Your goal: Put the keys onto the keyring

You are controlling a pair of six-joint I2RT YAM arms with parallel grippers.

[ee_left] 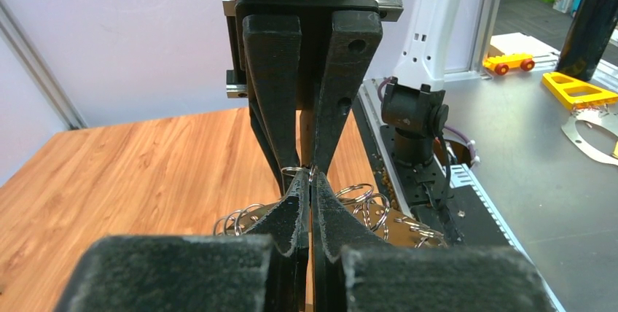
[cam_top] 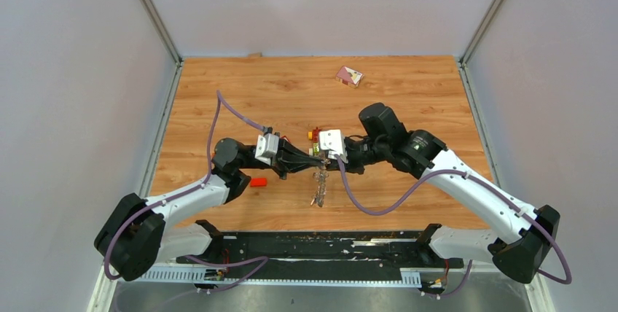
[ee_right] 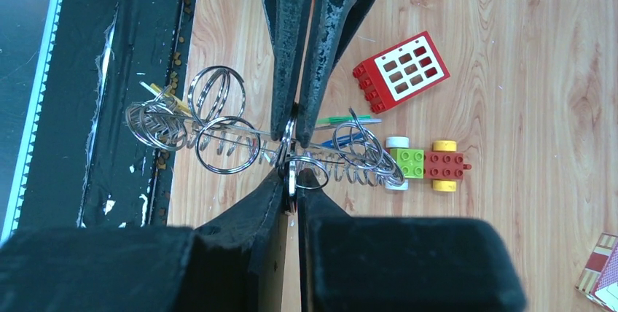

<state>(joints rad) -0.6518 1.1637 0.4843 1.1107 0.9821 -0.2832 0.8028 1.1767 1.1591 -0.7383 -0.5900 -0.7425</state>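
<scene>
At centre of surface: left claw and right claw are meeting tip to tip, left reaching rightward, right reaching leftward. Both are pinching shut on same small loop of keyring (neither arm nearer, both on it). Keyring's chain of loops is running near-to-far, crosswise to claws' line, trailing mostly toward near edge. Keys with green and blue heads are lying just far of pinch, with yellow one at near end. Coming move is likely turning on working that pinched loop along claws' left-right line.
</scene>
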